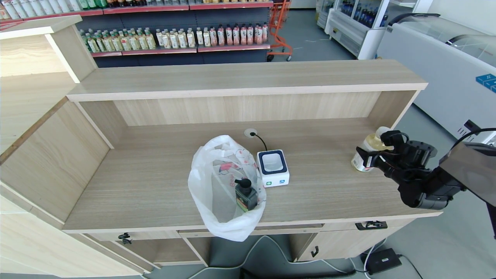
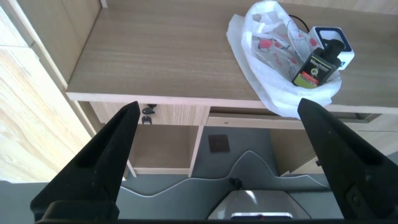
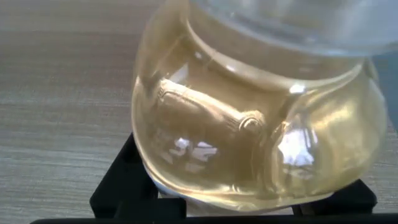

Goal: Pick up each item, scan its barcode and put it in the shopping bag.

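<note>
A bottle of pale yellow liquid (image 1: 367,149) stands at the counter's right end. My right gripper (image 1: 367,159) is shut on the bottle low on its body. In the right wrist view the bottle (image 3: 249,124) sits close up, with black fingers (image 3: 121,196) on either side of its base. The white shopping bag (image 1: 221,186) stands open at the front middle with a dark pump bottle (image 1: 245,195) inside. The white scanner (image 1: 272,167) sits right of the bag. My left gripper (image 2: 219,104) hangs open and holds nothing, off the counter's front left, facing the bag (image 2: 273,56).
The wooden counter (image 1: 155,186) has a raised back ledge (image 1: 248,79) and a side wall on the left. A black cable (image 1: 261,141) runs from the scanner to a hole in the counter. Drawer handles (image 1: 371,224) sit under the front edge. Freezers stand to the right.
</note>
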Tool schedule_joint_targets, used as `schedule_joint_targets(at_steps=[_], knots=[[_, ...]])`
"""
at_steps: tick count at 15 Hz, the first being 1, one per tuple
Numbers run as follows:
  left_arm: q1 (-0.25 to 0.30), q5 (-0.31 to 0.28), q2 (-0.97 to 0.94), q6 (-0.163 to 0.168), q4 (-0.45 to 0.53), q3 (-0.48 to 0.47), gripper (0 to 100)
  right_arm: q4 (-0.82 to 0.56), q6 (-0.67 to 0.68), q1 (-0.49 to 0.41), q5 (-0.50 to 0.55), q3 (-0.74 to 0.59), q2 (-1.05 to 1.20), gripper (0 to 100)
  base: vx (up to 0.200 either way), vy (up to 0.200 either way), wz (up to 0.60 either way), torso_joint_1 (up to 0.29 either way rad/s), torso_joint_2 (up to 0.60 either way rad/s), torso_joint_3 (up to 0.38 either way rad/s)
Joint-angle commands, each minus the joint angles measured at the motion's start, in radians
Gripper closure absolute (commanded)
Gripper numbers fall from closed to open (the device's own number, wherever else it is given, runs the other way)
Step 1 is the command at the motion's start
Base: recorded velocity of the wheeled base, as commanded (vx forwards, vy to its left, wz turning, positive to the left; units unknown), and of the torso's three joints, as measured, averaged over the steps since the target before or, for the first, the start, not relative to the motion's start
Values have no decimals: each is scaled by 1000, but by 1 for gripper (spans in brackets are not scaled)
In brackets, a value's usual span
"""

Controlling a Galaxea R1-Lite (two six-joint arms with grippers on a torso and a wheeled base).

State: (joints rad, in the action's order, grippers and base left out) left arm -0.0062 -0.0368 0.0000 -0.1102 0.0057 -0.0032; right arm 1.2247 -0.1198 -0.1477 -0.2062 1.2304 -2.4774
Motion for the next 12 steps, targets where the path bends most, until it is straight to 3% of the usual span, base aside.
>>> schedule_joint_targets(at_steps=[1,6,8,9,10,12], knots=[[0,0,0,0,0,0,0,-2,-6,-3,1,0,-5,100,0,0,0,0,0,0],[0,0,0,0,0,0,0,-63,49,-9,-6,-63,173,100,0,0,0,0,0,0],[0,0,0,0,0,0,0,-223,172,3,-19,-98,338,100,0,0,0,0,0,0],[0,0,0,0,0,0,0,-442,264,16,-79,-98,476,100,0,0,0,0,0,0],[0,0,0,0,0,0,0,-568,298,19,-139,-94,558,100,0,0,0,0,0,0],[0,0,0,0,0,0,0,-708,390,60,-275,-114,726,100,0,0,0,0,0,0]])
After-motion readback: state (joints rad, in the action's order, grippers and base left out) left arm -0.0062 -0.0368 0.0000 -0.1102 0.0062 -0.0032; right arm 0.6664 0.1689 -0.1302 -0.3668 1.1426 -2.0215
